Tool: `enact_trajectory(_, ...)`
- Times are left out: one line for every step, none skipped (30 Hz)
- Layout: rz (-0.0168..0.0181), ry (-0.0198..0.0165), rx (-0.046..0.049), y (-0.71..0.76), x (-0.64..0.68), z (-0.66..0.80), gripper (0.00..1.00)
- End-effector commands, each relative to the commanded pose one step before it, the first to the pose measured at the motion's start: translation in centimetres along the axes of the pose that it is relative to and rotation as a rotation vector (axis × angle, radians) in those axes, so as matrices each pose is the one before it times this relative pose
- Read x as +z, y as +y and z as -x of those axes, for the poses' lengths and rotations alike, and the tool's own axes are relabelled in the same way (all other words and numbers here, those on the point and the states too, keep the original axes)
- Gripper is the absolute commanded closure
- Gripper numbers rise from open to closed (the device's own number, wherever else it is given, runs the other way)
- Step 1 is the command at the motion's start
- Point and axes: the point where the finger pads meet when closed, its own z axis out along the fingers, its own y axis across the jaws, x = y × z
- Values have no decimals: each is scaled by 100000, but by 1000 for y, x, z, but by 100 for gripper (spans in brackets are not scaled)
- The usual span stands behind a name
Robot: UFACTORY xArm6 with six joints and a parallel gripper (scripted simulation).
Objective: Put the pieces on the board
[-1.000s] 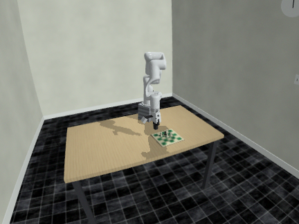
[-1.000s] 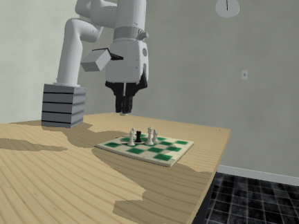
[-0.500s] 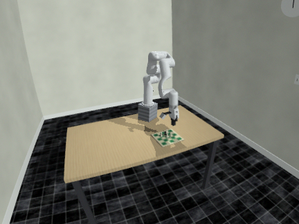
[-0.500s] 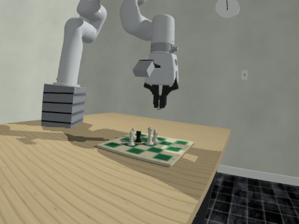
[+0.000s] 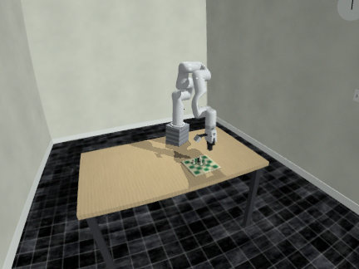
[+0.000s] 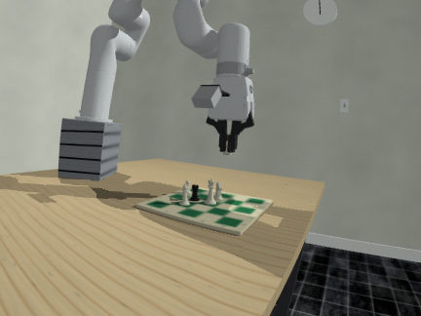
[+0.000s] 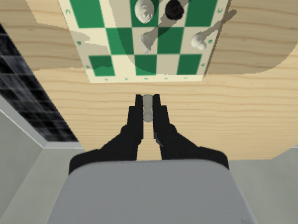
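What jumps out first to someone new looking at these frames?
The white arm's gripper hangs high above the table, shut on a small pale chess piece, likely the white pawn. Below it, near the table's far right edge, lies a green-and-cream chessboard with five pieces clustered along its back rows, one of them a black rook.

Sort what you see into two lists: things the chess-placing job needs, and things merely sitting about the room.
Belongs to the job:
chessboard
black rook
white pieces standing on the board
small white piece, clamped in the gripper

Just about:
wall clock
wall plate
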Motion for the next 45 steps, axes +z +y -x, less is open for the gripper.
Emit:
enact_trajectory(-315, -26, -55, -146, 192, 44, 100)
enact_trajectory(13, 3, 1, -2, 181, 1, 100)
enact_trajectory(0, -1, 0, -3, 224, 2, 100)
enact_trajectory(0, 1, 0, -3, 268, 1, 100)
enact_trajectory(0, 0, 0, 0, 0, 0, 100)
enact_trajectory(0, 0, 0, 0, 0, 0, 100)
enact_trajectory(0, 0, 0, -4, 310, 2, 100)
enact_trajectory(0, 0, 0, -4, 349, 2, 100)
enact_trajectory(0, 0, 0, -4, 385, 2, 100)
enact_trajectory(0, 0, 0, -5, 417, 2, 100)
enact_trajectory(0, 0, 0, -5, 444, 2, 100)
enact_trajectory(0, 0, 0, -5, 466, 3, 100)
enact_trajectory(0, 0, 0, -6, 482, 3, 100)
enact_trajectory(0, 0, 0, -6, 493, 3, 100)
enact_trajectory(0, 0, 0, -6, 497, 3, 100)
enact_trajectory(0, 0, 0, -6, 496, 3, 100)
enact_trajectory(0, 0, 0, -6, 489, 3, 100)
enact_trajectory(0, 0, 0, -6, 475, 3, 100)
enact_trajectory(0, 0, 0, -5, 457, 3, 100)
enact_trajectory(0, 1, 0, -5, 433, 2, 100)
enact_trajectory(0, -1, 0, -5, 404, 3, 100)
enact_trajectory(0, 0, 0, 0, 0, 0, 100)
enact_trajectory(0, 0, 0, 0, 0, 0, 100)
enact_trajectory(0, -1, 0, -5, 371, 3, 100)
enact_trajectory(0, 0, 0, -4, 335, 2, 100)
enact_trajectory(0, 2, 0, -3, 296, 1, 100)
enact_trajectory(0, -2, 0, -4, 254, 2, 100)
enact_trajectory(0, 2, 0, -2, 213, 1, 100)
enact_trajectory(0, -2, 0, -3, 171, 2, 100)
enact_trajectory(0, 0, 0, -2, 131, 1, 100)
enact_trajectory(0, 1, 0, -1, 94, 0, 100)
enact_trajectory(0, 1, 0, 0, 61, 0, 100)
enact_trajectory(0, 1, 0, 0, 33, 0, 100)
enact_trajectory(0, 0, 0, 0, 13, 0, 100)
enact_trajectory(0, 0, 0, 0, 2, 0, 100)
enact_trajectory(0, 0, 0, 0, 0, 0, 100)
enact_trajectory(0, 0, 0, 0, 0, 0, 100)
enact_trajectory(0, 0, 0, 0, 0, 0, 100)
enact_trajectory(0, 0, 0, 0, 0, 0, 100)
enact_trajectory(0, 0, 0, 0, 0, 0, 100)
enact_trajectory(0, 0, 0, 0, 0, 0, 100)
enact_trajectory(0, 0, 0, 0, 0, 0, 100)
enact_trajectory(0, 0, 0, 0, 0, 0, 100)
enact_trajectory(0, 0, 0, 0, 0, 0, 100)
enact_trajectory(0, 0, 0, 0, 0, 0, 100)
